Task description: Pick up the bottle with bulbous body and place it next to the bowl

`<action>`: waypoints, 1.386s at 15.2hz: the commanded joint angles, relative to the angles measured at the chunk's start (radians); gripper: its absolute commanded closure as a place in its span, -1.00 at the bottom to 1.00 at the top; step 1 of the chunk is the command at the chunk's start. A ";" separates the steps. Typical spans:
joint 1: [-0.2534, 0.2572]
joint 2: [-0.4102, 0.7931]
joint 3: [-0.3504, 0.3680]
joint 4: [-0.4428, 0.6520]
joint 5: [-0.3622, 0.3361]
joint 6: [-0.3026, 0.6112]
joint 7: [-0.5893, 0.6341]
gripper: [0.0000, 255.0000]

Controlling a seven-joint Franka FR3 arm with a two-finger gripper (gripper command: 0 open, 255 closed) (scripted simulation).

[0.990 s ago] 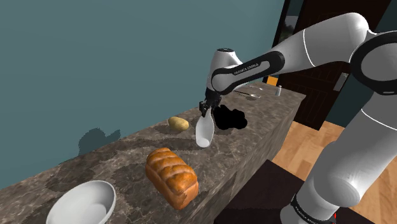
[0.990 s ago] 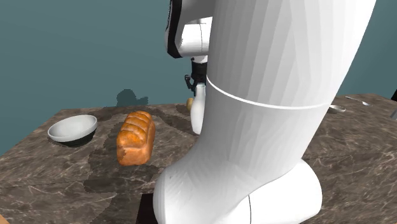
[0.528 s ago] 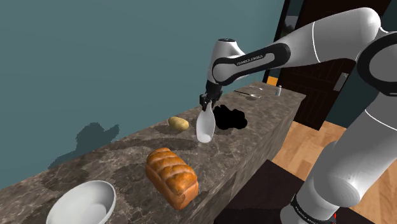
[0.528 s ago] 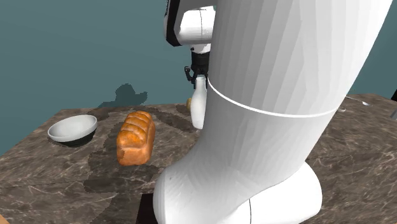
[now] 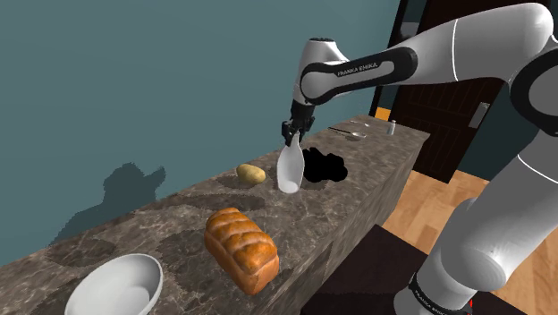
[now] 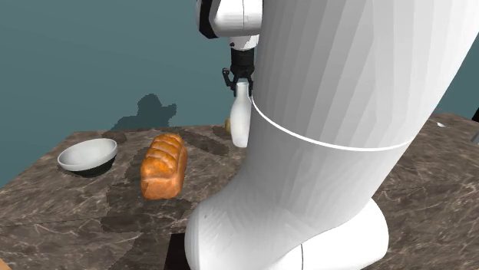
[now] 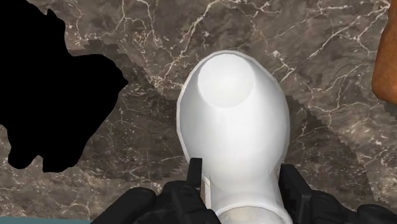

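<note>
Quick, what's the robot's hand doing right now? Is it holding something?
Gripper: closed, holding the white bottle by its neck.

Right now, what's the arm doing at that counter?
The Franka's gripper is shut on the neck of a white bulbous bottle. The bottle hangs upright and appears lifted just off the dark marble counter, near a potato. The white bowl sits at the shoulder view's lower left, with a bread loaf between it and the bottle. The bottle is not yet beside the bowl.
</note>
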State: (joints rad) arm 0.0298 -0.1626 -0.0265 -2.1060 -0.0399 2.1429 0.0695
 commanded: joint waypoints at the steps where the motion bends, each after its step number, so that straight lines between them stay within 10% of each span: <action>1: 0.001 -0.004 0.001 0.024 0.000 -0.028 0.001 1.00; 21: 0.002 -0.003 0.003 0.294 0.004 -0.298 -0.007 1.00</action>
State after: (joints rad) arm 0.0314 -0.1693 -0.0247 -1.8270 -0.0356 1.8575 0.0613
